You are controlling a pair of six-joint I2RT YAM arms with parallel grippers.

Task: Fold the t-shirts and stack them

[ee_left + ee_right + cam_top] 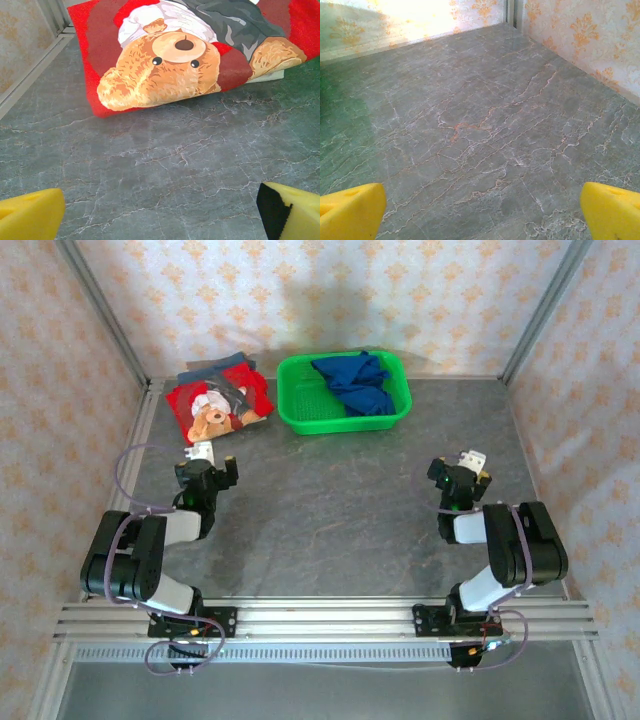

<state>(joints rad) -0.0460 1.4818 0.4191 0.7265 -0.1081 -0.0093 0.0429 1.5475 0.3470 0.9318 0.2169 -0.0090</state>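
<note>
A folded red teddy-bear-print t-shirt (216,405) (180,55) lies at the back left of the table, on top of a darker folded one (218,368). A crumpled royal-blue t-shirt (352,382) sits inside the green basket (298,408). My left gripper (208,468) (160,212) hangs open just in front of the red shirt, with bare table between its yellow fingertips (30,217). Over the right side of the table my right gripper (462,472) (482,212) is open too, its yellow fingertips (612,210) wide apart and holding nothing.
The green mesh basket stands at the back centre. Patterned walls and metal frame posts (100,310) close in the back and sides. The grey marble table (330,510) lies bare between the two arms.
</note>
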